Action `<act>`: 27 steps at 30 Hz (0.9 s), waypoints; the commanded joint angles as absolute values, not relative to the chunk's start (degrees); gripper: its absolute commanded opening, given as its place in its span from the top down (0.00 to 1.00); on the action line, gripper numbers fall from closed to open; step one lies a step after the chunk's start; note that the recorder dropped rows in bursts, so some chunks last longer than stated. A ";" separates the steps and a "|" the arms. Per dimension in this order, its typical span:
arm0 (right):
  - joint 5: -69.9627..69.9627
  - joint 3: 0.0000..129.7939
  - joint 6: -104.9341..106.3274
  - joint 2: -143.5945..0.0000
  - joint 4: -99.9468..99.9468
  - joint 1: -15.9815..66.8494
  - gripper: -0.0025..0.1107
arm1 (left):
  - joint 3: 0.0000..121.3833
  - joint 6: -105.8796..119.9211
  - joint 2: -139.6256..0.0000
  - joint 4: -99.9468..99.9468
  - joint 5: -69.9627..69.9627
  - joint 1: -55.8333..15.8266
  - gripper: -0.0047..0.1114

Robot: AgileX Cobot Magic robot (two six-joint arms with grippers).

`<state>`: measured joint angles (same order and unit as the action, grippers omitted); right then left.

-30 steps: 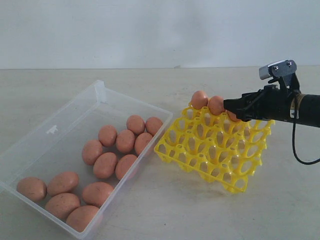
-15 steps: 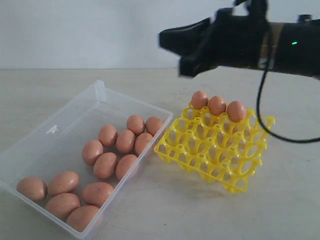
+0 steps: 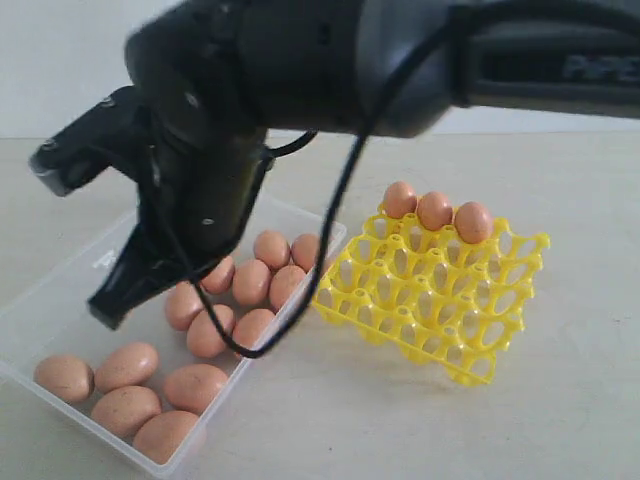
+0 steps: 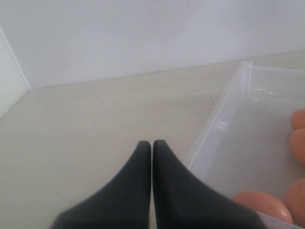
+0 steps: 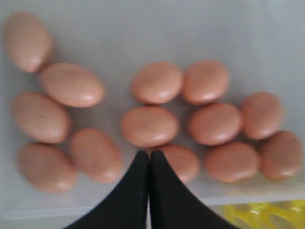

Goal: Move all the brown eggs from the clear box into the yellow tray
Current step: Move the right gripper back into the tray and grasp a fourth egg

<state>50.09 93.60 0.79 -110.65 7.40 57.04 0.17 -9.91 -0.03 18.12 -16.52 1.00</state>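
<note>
Brown eggs (image 5: 148, 126) in clear box (image 3: 45, 325) under right jaws, closed, empty; left jaws closed beside box.

Thirteen eggs (image 5: 148, 125) lie in the box (image 3: 50, 320), left of the tray (image 3: 452, 318) bearing three in its rear row.

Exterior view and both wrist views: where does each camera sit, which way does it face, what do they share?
Exterior: off the arms, facing across the table to the wall; clear box, yellow tray; the right arm fills the top, right gripper over the box.
Left wrist: beside the box, facing along the table to the wall past the shut left gripper.
Right wrist: above the box, facing down past its shut gripper at thirteen brown eggs.
Shared: all three show the box and eggs.
</note>
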 commanded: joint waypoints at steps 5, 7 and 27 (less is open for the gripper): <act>54.82 116.11 1.42 -123.27 -6.80 55.27 0.80 | 0.00 -10.30 0.00 18.01 -16.33 0.78 0.95; 53.81 117.24 -2.77 -125.08 -6.80 53.49 0.64 | 0.00 -10.30 0.00 18.01 -16.33 0.78 0.95; 56.04 118.27 -18.65 -137.64 -8.30 48.98 0.50 | 0.00 -10.30 0.00 18.01 -16.33 0.78 0.95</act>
<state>57.85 117.97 -17.96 -136.86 -8.88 49.21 0.17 -9.91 -0.03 18.12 -16.52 1.00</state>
